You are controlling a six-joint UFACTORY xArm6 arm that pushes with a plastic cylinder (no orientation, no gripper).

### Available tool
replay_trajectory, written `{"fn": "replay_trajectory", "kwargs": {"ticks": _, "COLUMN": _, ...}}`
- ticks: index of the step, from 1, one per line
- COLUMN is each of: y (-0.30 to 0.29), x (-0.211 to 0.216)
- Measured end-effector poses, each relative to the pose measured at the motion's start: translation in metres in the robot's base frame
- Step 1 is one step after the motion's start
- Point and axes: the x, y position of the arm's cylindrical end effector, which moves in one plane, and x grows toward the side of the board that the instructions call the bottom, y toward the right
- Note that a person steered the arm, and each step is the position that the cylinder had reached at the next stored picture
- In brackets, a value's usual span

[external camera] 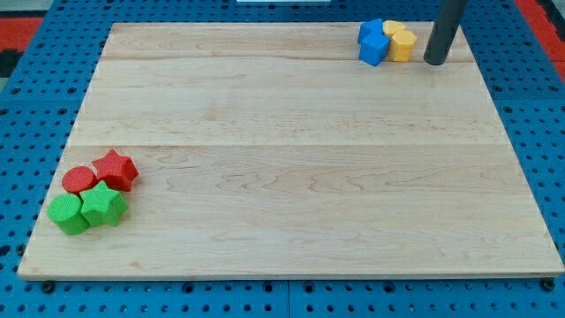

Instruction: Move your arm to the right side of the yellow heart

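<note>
My tip (434, 62), a bare rod with no pincer, rests on the wooden board (291, 177) just right of the yellow heart (402, 44), apart from it.

rod (446, 31): upper part cut by view's top | yellow blocks (400, 41): partly behind blue blocks (373, 42), shapes unclear

A light wooden board (291, 168) lies on a blue table with holes (35, 115). Near the board's top right, two blue blocks (374, 42) and two yellow blocks (400, 41) sit bunched together, with my tip (434, 62) just to their right. Near the bottom left sit a red star (116, 170), a red round block (79, 180), a green star (103, 205) and a green block (67, 215).
</note>
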Motion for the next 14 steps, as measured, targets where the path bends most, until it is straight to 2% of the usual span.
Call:
{"fn": "replay_trajectory", "kwargs": {"ticks": 4, "y": 0.007, "x": 0.002}}
{"fn": "replay_trajectory", "kwargs": {"ticks": 7, "y": -0.004, "x": -0.05}}
{"fn": "replay_trajectory", "kwargs": {"ticks": 9, "y": 0.023, "x": -0.076}}
{"fn": "replay_trajectory", "kwargs": {"ticks": 11, "y": 0.031, "x": -0.092}}
{"fn": "replay_trajectory", "kwargs": {"ticks": 14, "y": 0.002, "x": -0.092}}
